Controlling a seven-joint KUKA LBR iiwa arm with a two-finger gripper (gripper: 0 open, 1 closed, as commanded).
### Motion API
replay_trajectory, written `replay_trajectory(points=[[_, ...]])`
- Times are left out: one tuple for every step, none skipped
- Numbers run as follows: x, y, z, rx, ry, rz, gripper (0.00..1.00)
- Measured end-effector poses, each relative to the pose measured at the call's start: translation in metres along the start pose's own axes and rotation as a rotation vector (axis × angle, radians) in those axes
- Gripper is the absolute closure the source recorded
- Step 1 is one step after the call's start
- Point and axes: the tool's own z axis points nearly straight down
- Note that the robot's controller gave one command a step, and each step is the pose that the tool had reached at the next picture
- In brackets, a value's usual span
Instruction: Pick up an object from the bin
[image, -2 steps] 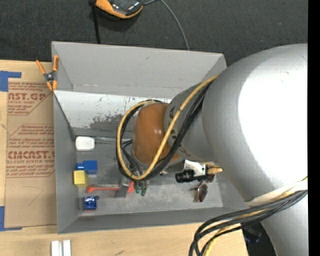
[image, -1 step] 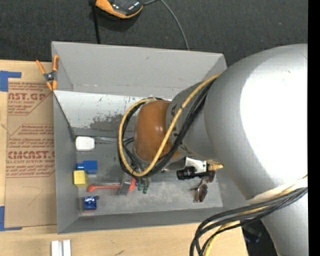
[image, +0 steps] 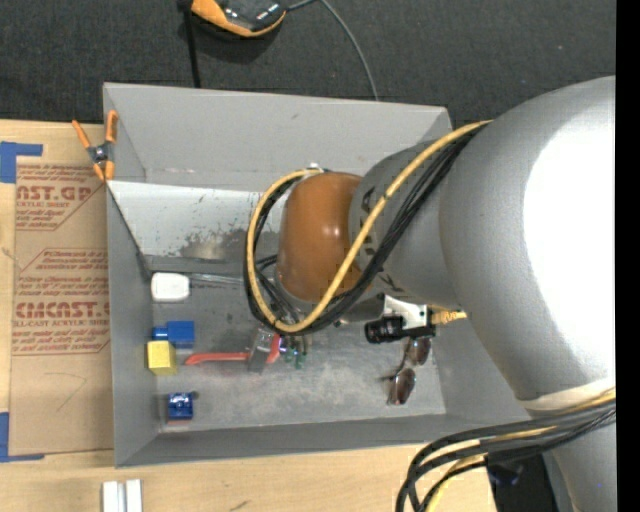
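Has claw (image: 271, 351) down at right end of red strip (image: 214, 357), long axis running leftward; cannot tell whether spread or pinching.

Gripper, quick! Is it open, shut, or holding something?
Gripper: cannot be told. It is down in the bin, next to the end of a red strip.

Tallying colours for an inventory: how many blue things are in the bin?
2: a blue block beside the yellow block at the left, and a smaller blue piece below them. The arm may hide others.
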Motion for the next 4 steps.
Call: replay_trajectory(points=[[0.001,0.004,-0.035,-0.007,-0.012,0.019,1.00],[0.005,0.006,-0.068,0.003,0.004,0.006,1.00],[-0.003,-0.002,-0.061,-0.012,-0.019,-0.027,1.00],[0.004,-0.015,-0.055,0.008,0.012,-0.023,1.00]])
